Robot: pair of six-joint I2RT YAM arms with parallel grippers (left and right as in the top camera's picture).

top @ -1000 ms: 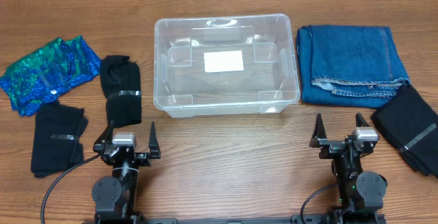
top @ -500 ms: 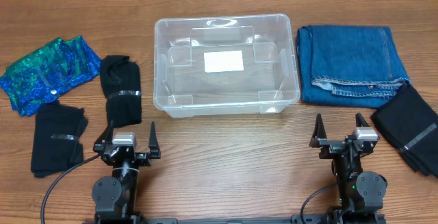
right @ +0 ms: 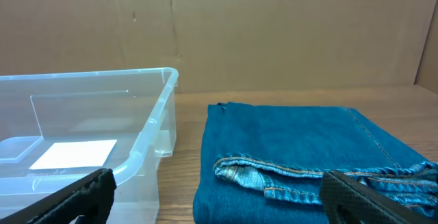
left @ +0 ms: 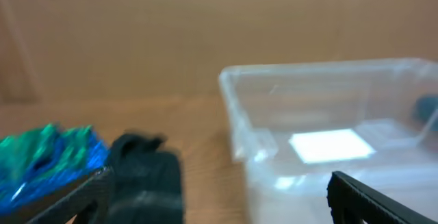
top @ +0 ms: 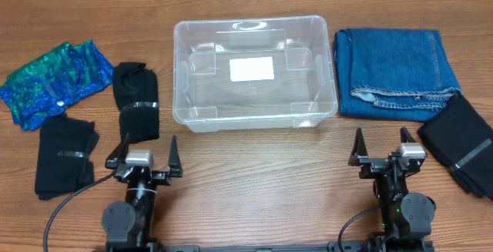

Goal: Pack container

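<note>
Two arms sit folded low at the near edge of the worktop [top: 254, 186], one toward each end, both wrists level and aimed at the far side.

- The left pincer [top: 146, 149] is spread wide and holds nothing. Its fingers [top: 171, 147] rise like two prongs over bare wood. The left wrist view is blurred.
- The right pincer [top: 380, 141] is likewise spread wide and holds nothing. A dark fingertip shows in each lower corner of the right wrist view.
- The container [top: 254, 71] is a clear plastic tub standing upright at the middle of the far half of the worktop, between the two arms' lines of sight and well apart from both. It has a white label on its base and no clothing inside.
- The jeans [top: 397, 71] are blue, folded flat and just beside the container's right wall. The waistband seam faces the right arm.
- The black folded cloth [top: 461, 146] has a grey band and lies at the near right corner of the jeans. It seems to overlap their edge.
- The long black garment [top: 136, 99] also has a grey band. It lies left of the container and ahead of the left arm.
- The small black bundle [top: 65, 156] is near the left edge, beside the left arm.
- The shiny green-and-blue cloth [top: 50, 82] lies crumpled at the far left, its near edge meeting the small black bundle
</note>
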